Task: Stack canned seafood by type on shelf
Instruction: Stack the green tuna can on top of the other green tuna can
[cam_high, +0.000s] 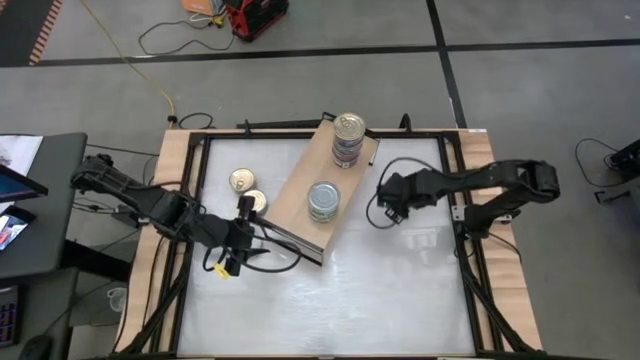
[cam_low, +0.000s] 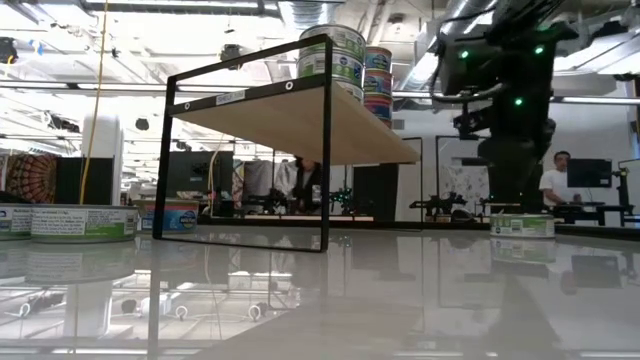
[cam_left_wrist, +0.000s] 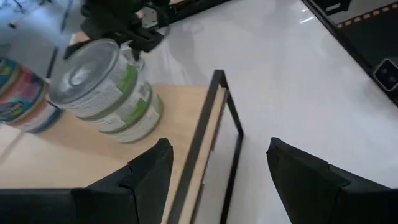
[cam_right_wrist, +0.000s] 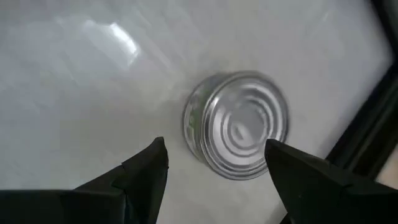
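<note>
The shelf (cam_high: 305, 195), a tan board on a black frame, runs slantwise across the table's middle. On its top sit a silver-lidded stack of tins (cam_high: 323, 201) and, at its far end, a taller stack (cam_high: 348, 138). Two gold-lidded tins (cam_high: 247, 189) rest on the table to its left. My left gripper (cam_left_wrist: 217, 149) hovers open above the shelf's near corner (cam_left_wrist: 214, 93). My right gripper (cam_right_wrist: 214, 149) hangs open, pointing steeply down, over a single silver-lidded tin (cam_right_wrist: 239, 124) that rests on the table right of the shelf; its fingers are clear of the tin.
Wooden rails (cam_high: 180, 200) and black bars border the white tabletop. In the low view, more tins (cam_low: 80, 222) stand on the table left of the shelf's frame, and the lone tin (cam_low: 522, 226) sits below the right arm. A person (cam_low: 558, 180) stands in the room behind.
</note>
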